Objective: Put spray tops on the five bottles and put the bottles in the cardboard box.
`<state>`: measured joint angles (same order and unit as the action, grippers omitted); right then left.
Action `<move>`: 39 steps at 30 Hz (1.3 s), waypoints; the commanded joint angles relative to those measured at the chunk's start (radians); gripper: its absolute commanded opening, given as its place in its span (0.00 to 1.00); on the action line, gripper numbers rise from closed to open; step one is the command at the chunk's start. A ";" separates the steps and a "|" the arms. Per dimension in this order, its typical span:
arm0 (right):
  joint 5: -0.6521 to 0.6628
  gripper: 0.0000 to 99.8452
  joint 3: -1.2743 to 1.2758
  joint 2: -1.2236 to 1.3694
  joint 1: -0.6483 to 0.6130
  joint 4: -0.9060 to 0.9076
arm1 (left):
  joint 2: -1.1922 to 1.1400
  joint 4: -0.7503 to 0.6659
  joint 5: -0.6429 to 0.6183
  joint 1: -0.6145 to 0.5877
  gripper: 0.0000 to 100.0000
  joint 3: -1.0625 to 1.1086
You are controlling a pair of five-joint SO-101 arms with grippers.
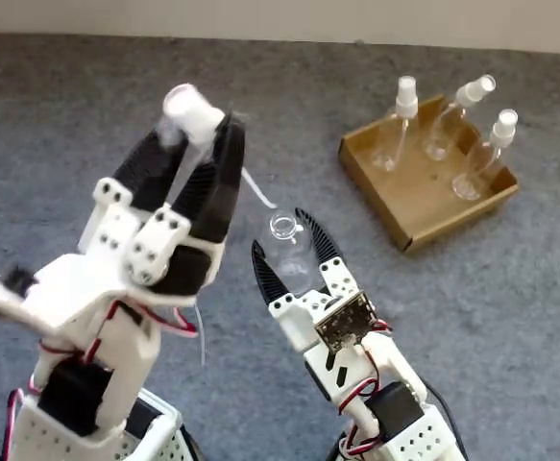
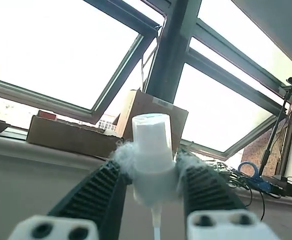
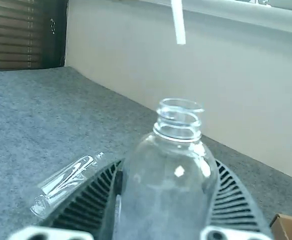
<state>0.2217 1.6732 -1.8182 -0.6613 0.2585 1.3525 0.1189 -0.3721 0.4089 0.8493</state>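
Observation:
My left gripper (image 1: 195,134) is raised above the carpet, shut on a white spray top (image 1: 188,106) whose thin dip tube (image 1: 258,195) slants down toward the right arm. The left wrist view has the spray top (image 2: 151,155) pinched between the black fingers (image 2: 98,192). My right gripper (image 1: 280,232) is shut on a clear bottle (image 1: 284,240), upright with an open threaded neck (image 3: 178,117). The tube's end (image 3: 177,22) hangs above that neck, apart from it. A cardboard box (image 1: 409,206) at the right holds three capped bottles (image 1: 392,130).
Another clear bottle (image 3: 65,182) without a top lies on its side on the grey carpet beside my right gripper. A corner of the box (image 3: 288,227) shows near it. A pale wall runs along the carpet's far edge.

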 commanded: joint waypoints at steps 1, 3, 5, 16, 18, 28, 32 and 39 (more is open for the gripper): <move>0.011 0.17 0.168 -0.021 -0.012 0.002 | -0.016 -0.021 0.002 -0.001 0.03 -0.005; 0.011 0.17 0.168 -0.021 -0.012 0.002 | -0.033 -0.018 0.003 0.044 0.03 -0.005; 0.011 0.17 0.168 -0.021 -0.012 0.002 | -0.048 -0.014 0.009 0.087 0.03 0.015; 0.011 0.17 0.168 -0.021 -0.010 0.002 | -0.090 -0.015 0.011 0.081 0.03 0.025; 0.011 0.17 0.168 -0.021 -0.010 0.002 | -0.088 -0.015 0.009 0.042 0.03 0.024; 0.011 0.17 0.168 -0.021 -0.010 0.004 | -0.061 -0.015 0.006 0.018 0.03 0.028; 0.011 0.17 0.168 -0.021 -0.010 0.038 | -0.008 -0.015 0.005 0.018 0.03 0.028; 0.011 0.17 0.168 -0.021 -0.010 0.045 | 0.005 -0.012 0.005 0.019 0.03 0.030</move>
<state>0.2217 1.6732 -1.8182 -0.6613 0.3000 1.3510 0.1189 -0.3721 0.4396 0.8846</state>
